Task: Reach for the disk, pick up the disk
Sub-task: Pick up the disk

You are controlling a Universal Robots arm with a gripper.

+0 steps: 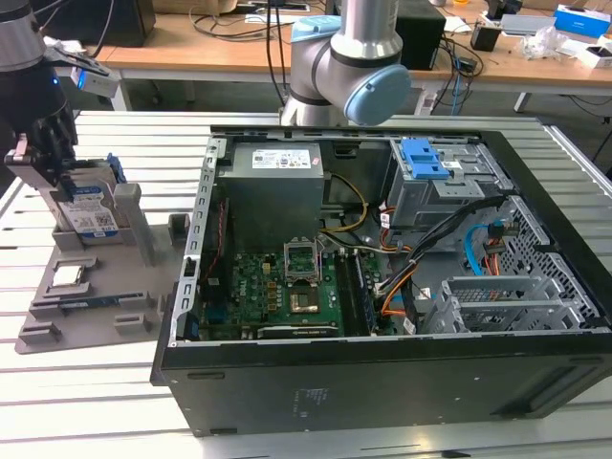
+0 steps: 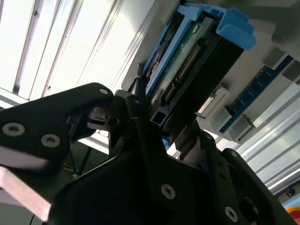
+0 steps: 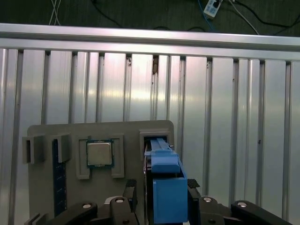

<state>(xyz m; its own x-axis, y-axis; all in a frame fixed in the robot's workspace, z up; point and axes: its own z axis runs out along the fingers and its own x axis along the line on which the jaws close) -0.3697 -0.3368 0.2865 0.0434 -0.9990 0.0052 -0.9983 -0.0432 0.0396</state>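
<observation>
Blue-framed disk [image 1: 91, 212] stands in your grey holder [image 3: 126, 129]; the gripper [image 3: 161, 187] straddles it, though you cannot tell whether it's clamped.

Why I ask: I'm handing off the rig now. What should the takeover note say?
Claw: around the disk, at the exterior view's left; whether it is clamped cannot be told.
Disk: upright in its slot on the grey holder, beside the open computer case.
Done: the reach.
Left: the lift; the disk is not yet out of its slot.
</observation>
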